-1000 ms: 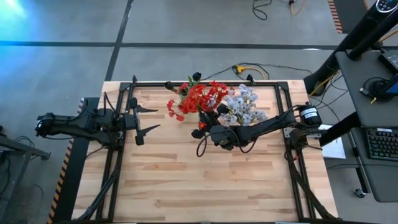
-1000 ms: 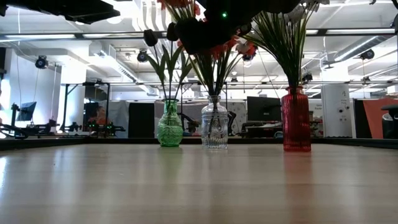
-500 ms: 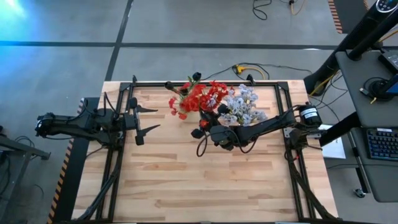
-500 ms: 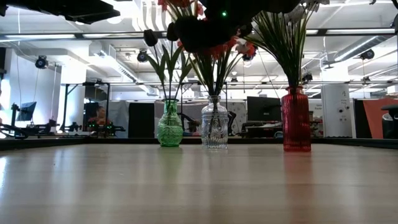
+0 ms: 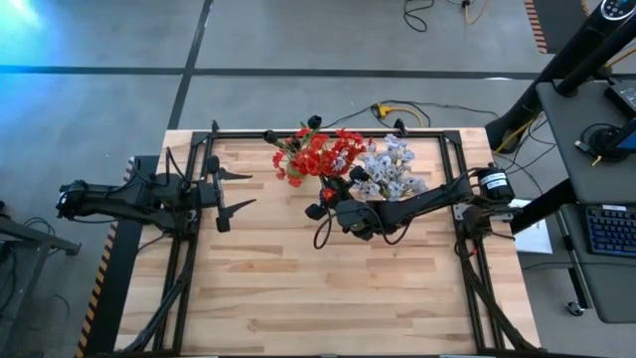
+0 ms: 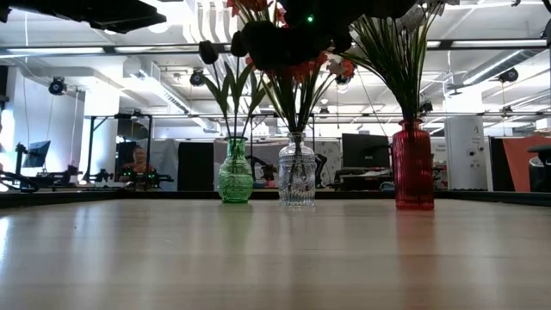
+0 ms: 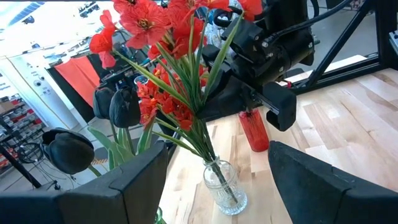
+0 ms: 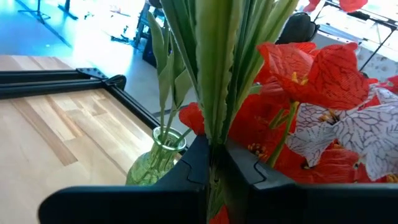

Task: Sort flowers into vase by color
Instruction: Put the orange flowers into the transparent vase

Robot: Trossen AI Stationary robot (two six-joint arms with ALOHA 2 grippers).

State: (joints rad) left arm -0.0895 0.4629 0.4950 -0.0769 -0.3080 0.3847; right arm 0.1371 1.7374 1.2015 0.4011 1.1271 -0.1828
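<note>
My right gripper is pinched fully shut on a green stem (a flat, leafy one), held up among the red flowers near the far edge of the table. In my right wrist view the stem rises straight out from between my two dark fingers, with red blossoms crowding close on one side and a white-veined petal just beside them. Beyond my fingers sits the green vase, holding narrow green leaves.

From the low view three vases stand in a row at the far side of the table: the green vase with dark near-black buds on long stems, a clear glass vase in the middle with the red flowers, and a red vase with a spray of green stems. Seen from above, the pale blue-white flowers bunch just beside the red ones, and my right arm reaches in under them from the right side of the table.

My left gripper waits over the table's left edge, well apart from the vases, fingers spread wide with nothing between them (its wrist view looks across at the clear vase and the red one behind).
</note>
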